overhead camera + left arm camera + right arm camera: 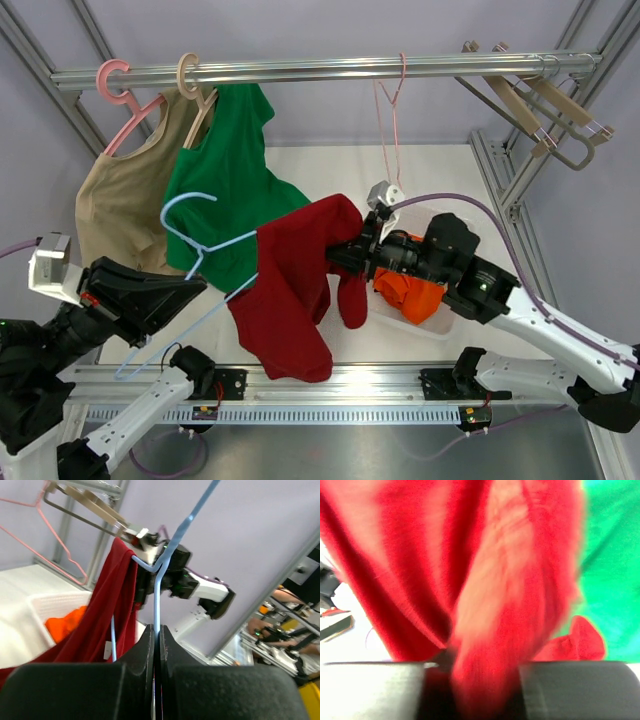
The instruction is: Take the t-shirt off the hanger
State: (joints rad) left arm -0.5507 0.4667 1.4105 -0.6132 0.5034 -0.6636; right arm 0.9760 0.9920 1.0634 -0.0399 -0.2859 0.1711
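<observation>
1. Currently, progress: partway. The blue hanger (198, 247) is off the rail (320, 70) and held in the air above the near edge of the desk (440, 170). The red t-shirt (290, 300) is not yet free of it.
2. Done, by judgement: the hanger's hook and one arm show bare, so the garment appears slipped off that side.
3. Left to do: the other arm of the hanger runs into the cloth near the shirt's top edge. That end must be drawn out, or the shirt pulled clear of it.
4. Left fingers (149, 652): closed tight on the thin blue wire of the hanger, no gap showing.
5. Right fingers (342, 256): pinched on a bunch of red fabric at the shirt's upper right. The wrist view shows cloth filling the space between them.
6. T-shirt, appearance: deep red, soft and limp, stretched between hanger end and right fingers, its body drooping in folds toward the front rail.
7. Nearby: white basket (440, 322) holding orange cloth (405, 290), just beyond the right arm.
</observation>
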